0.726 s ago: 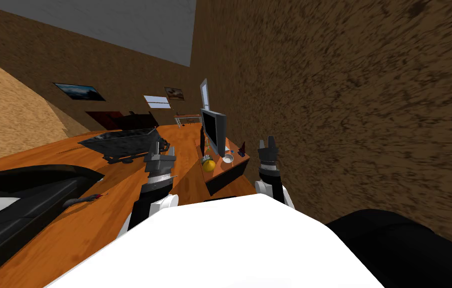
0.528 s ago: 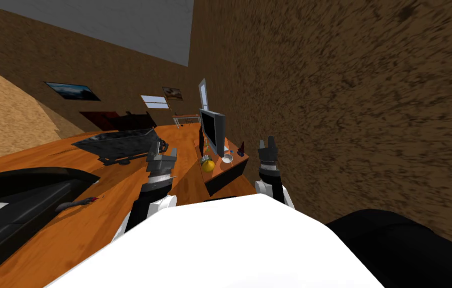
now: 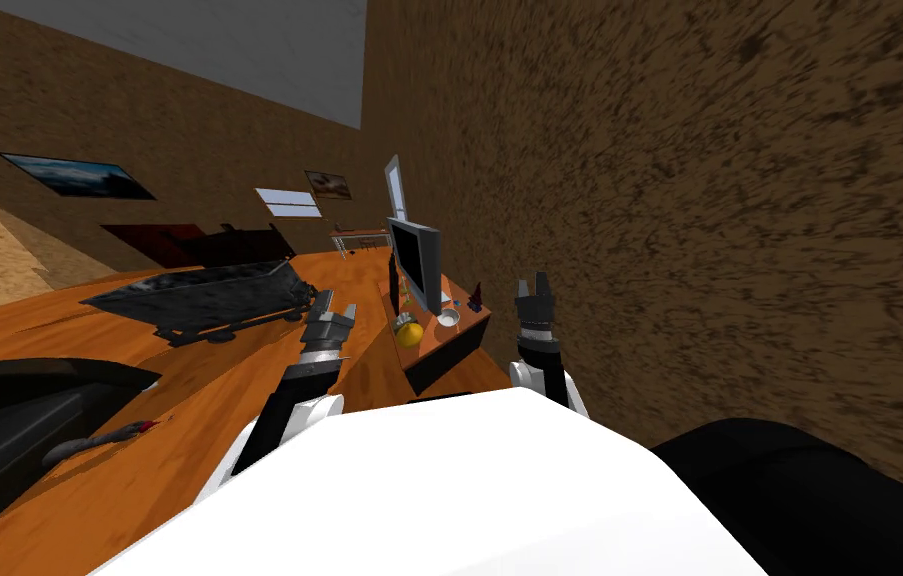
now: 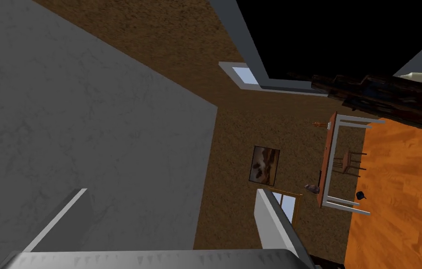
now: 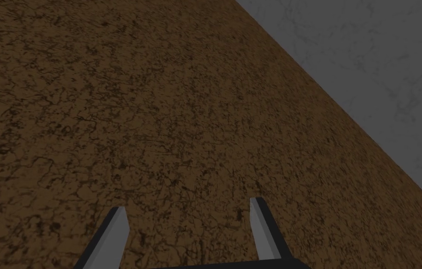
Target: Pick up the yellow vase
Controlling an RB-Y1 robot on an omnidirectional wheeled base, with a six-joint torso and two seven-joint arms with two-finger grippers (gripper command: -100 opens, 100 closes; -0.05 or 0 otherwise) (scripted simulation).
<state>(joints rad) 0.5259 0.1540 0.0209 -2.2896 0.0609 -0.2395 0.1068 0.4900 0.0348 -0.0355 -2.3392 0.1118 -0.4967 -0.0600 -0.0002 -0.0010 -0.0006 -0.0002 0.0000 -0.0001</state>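
Both grippers are empty with fingers spread: left gripper raised over the orange floor, right gripper raised beside the brown wall. Yellow vase sits on the near end of a low stand, just before the flat screen. It is ahead of both tools and between them, seemingly nearer the left. Body reads round, no clear long axis; left arm judged the shorter reach.

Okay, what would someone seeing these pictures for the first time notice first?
The yellow vase stands out bright on the low wooden stand along the brown wall, near a dark screen. The left gripper and right gripper hover open, short of the vase.
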